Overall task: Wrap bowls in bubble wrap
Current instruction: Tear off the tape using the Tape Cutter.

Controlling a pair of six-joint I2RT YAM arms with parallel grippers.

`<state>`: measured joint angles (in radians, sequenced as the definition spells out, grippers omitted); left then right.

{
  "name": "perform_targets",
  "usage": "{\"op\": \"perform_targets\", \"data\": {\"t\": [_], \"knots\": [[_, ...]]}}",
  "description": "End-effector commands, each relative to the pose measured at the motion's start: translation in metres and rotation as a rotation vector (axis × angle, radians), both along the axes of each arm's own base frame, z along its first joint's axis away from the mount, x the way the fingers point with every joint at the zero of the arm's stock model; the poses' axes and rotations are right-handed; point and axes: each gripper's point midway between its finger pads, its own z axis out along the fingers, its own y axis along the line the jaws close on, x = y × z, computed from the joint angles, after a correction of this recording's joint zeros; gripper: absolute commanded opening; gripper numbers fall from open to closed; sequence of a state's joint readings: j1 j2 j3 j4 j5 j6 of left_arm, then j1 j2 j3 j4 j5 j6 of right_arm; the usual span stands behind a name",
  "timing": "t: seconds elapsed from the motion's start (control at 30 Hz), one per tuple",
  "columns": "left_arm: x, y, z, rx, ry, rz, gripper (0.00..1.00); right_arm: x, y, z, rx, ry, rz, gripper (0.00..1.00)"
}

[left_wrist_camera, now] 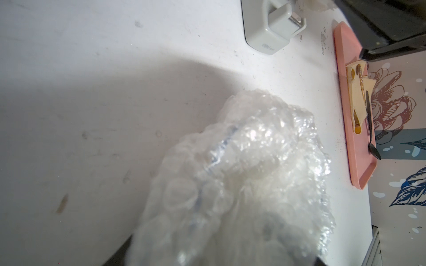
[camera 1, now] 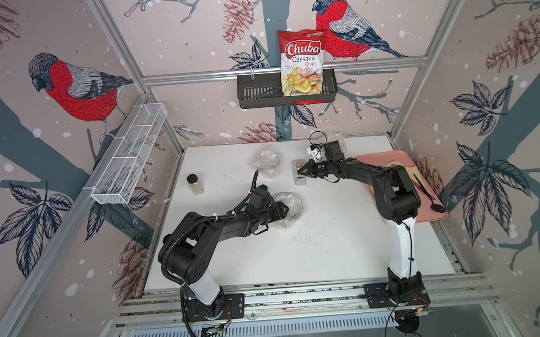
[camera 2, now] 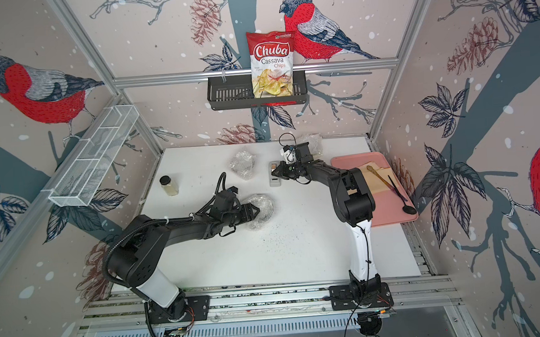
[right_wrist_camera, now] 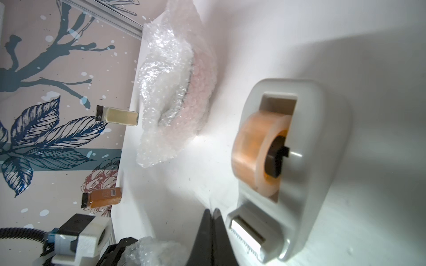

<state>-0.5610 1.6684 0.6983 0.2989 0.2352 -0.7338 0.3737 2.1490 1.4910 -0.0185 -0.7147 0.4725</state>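
The bowls are hidden inside bubble wrap, and three crumpled bundles lie on the white table. My left gripper (camera 1: 285, 210) is shut on the nearest bundle (camera 1: 293, 203). That bundle fills the left wrist view (left_wrist_camera: 242, 172), with a bluish rim faint through the wrap. A second bundle (camera 1: 266, 163) lies mid-table; the right wrist view (right_wrist_camera: 179, 92) shows a pale pink bowl through it. The third bundle (camera 1: 337, 139) sits behind the right wrist. My right gripper (right_wrist_camera: 211, 213) is shut, its tips beside the cutter of the grey tape dispenser (right_wrist_camera: 288, 161). I see nothing between its fingers.
A glass jar with a black lid (camera 1: 195, 183) stands at the table's left. On the right, a pink tray (camera 1: 425, 211) carries tan paper and spoons. A black basket (camera 1: 257, 91) with a chips bag hangs on the back rail. A white wire basket (camera 1: 129, 155) hangs on the left wall.
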Motion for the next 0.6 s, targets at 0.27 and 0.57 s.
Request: {"op": "perform_targets", "data": {"t": [0.27,0.57], "knots": [[0.000,0.006,-0.005,0.029,0.008,0.019,0.70,-0.042,-0.004,0.020,0.059,0.023,0.058,0.06],[0.002,0.004,-0.008,0.030,0.013,0.013,0.70,-0.077,-0.010,-0.003,0.048,0.080,0.082,0.06]]}}
